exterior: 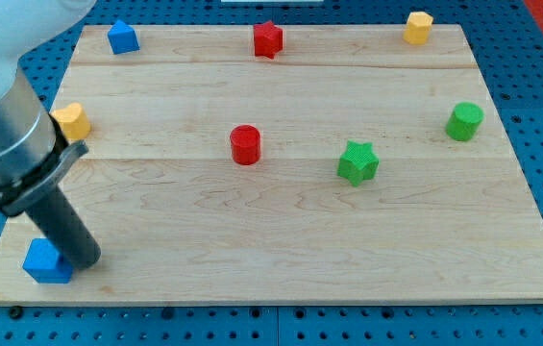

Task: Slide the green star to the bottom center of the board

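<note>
The green star (357, 161) lies on the wooden board (281, 231), right of its middle. My tip (86, 259) is at the board's bottom left corner, touching or right beside a blue block (47, 260). The tip is far to the left of the green star and lower in the view. The rod rises up and to the left into the arm's grey body.
A red cylinder (245, 144) stands near the middle. A green cylinder (463, 121) is at the right. A yellow block (72, 120) is at the left edge. Along the top are a blue block (122, 37), a red star (267, 39) and a yellow block (418, 27).
</note>
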Controlling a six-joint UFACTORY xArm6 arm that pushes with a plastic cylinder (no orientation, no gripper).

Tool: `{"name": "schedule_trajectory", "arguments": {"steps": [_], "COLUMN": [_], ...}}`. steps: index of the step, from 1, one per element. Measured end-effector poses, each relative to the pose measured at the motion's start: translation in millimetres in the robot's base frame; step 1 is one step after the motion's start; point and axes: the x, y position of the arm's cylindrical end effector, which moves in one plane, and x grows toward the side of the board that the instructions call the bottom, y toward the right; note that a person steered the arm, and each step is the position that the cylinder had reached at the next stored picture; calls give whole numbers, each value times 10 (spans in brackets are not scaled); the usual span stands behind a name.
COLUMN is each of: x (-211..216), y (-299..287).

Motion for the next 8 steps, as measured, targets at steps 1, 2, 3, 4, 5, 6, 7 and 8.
{"name": "schedule_trajectory", "arguments": {"steps": [1,2,3,4,5,6,7,8], "x": [-294,-594,-895,-1440,-2165,-2262,-1988,-1461], "y": [30,236,322,540,1303,2263,3103,3329]}}
